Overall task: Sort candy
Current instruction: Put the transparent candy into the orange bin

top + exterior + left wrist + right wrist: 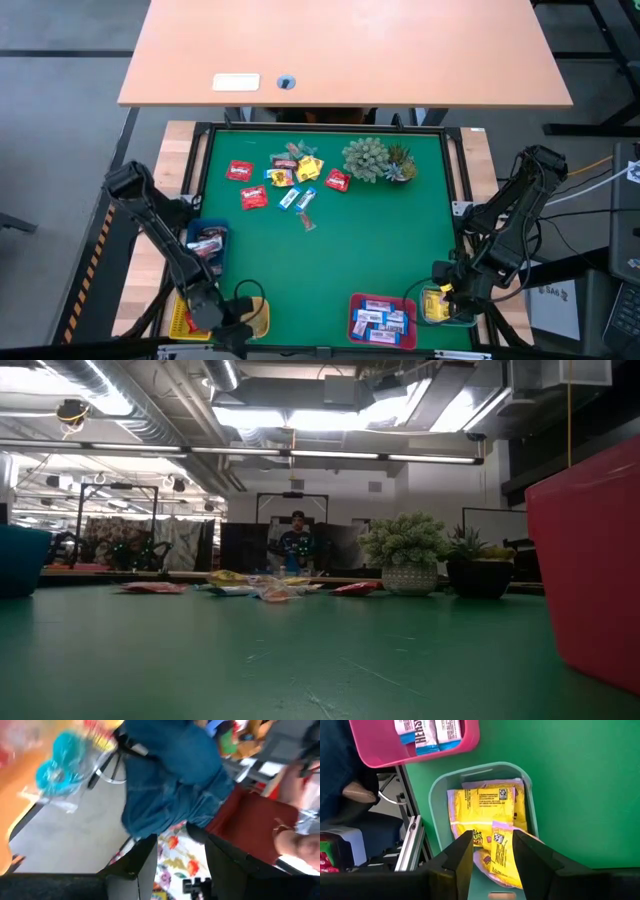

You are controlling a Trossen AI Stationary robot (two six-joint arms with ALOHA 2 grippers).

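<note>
At the near right corner of the green worktop (330,260), you find the right gripper (492,854) above the teal tray (439,785), its fingers apart on either side of a yellow candy packet (501,851); you cannot tell whether it is gripped. Your left gripper (172,862) sits off the near left corner, fingers apart and empty. Loose candy (285,180) lies at the far side, beside the plant (370,158). Blue-and-white sweets (378,318) fill the pink tray (352,310).

Loose candy (285,180) lies toward twelve o'clock on the table (330,250) — plant (372,158) just beside it, at three.
</note>
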